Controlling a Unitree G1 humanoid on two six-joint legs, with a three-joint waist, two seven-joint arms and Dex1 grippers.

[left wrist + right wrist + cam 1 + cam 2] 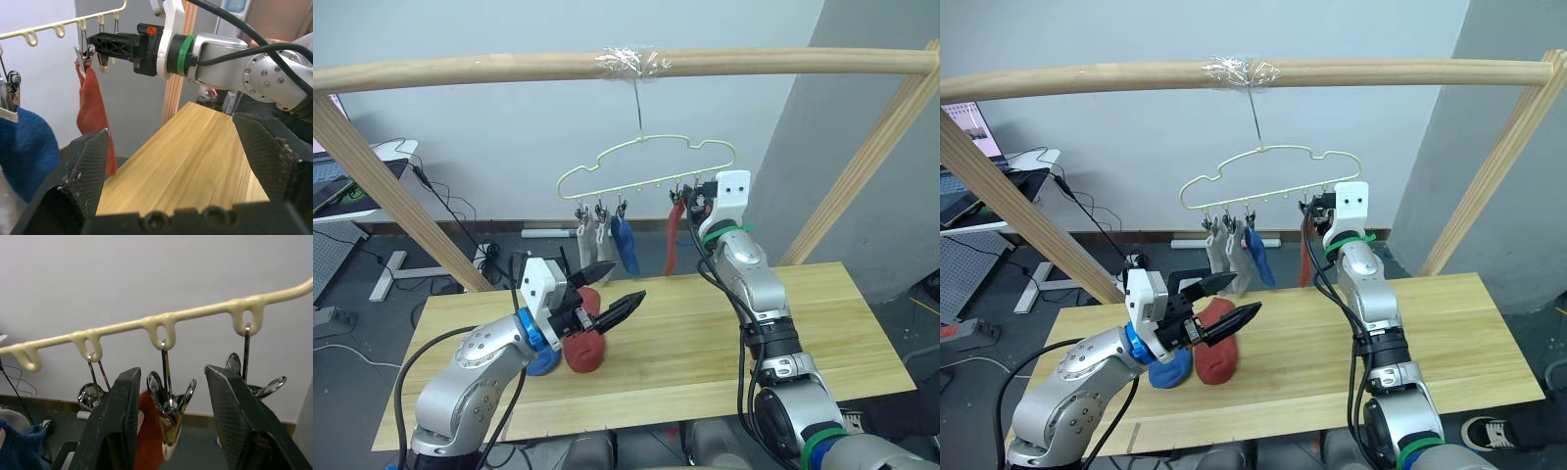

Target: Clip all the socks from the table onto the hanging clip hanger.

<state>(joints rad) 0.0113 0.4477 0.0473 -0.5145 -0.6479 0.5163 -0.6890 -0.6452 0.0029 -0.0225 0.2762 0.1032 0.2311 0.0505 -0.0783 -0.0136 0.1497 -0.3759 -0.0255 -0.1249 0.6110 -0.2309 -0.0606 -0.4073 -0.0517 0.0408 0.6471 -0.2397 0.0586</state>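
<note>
Clip hanger [646, 162] suspended by its hook from a taped point on the horizontal wooden pole [460, 69], above the far edge of the surface [705, 343]. Four socks clipped along its lower row: two light grey socks [590, 240] at the 9 o'clock end, one blue hung sock [626, 245] just beside them, one rust-red hung sock [673, 240] toward 3 o'clock, apart from the blue one.

Right gripper [171, 431] raised to the clip row at the 3 o'clock side, fingers [117, 426] spread, flanking a metal clip [168, 406] that pinches the top of the rust-red hung sock; contact between fingers and clip not resolvable.

Left gripper [612, 289] held high over the surface at 9 o'clock, fingers [88, 166] released and wide apart, grasping nothing, tips directed toward 3 o'clock.

Two socks remaining on the surface beneath and beside the left gripper: a rust-red sock [585, 348] and, touching it on its 9 o'clock side, a blue sock [544, 360] partly hidden by the left wrist.

Background: cables [460, 211] on the floor, a desk [352, 186] at far 9 o'clock.
</note>
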